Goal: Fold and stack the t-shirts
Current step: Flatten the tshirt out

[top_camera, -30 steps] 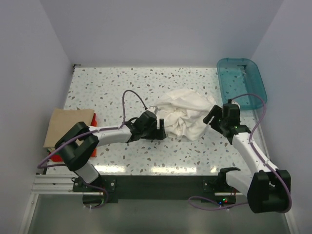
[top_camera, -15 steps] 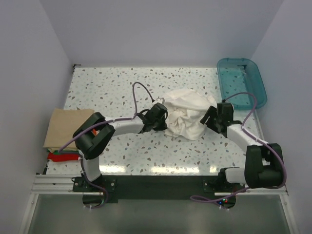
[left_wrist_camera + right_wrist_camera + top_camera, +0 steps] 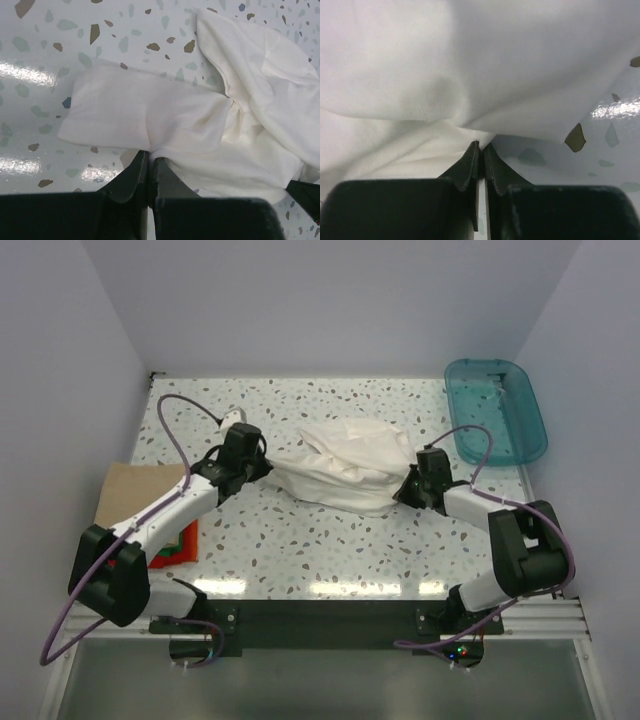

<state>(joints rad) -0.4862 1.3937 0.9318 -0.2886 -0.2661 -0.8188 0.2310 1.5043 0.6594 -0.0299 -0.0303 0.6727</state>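
A large white t-shirt lies bunched in the middle of the speckled table, pulled out sideways between both grippers. My left gripper is shut on its left edge; the left wrist view shows the fingertips pinching a fold of the white t-shirt. My right gripper is shut on the right edge, its tips closed on a pinch of the white t-shirt. At the table's left edge sits a stack of folded t-shirts, tan on top with red showing beneath.
A teal plastic bin stands at the back right corner. White walls close in the table on the left, back and right. The left arm's purple cable loops over the back left of the table.
Both grippers have shut on the white t-shirt. The left gripper has moved left with its edge, stretching the bundle wider. The right gripper has shifted slightly left and nearer.
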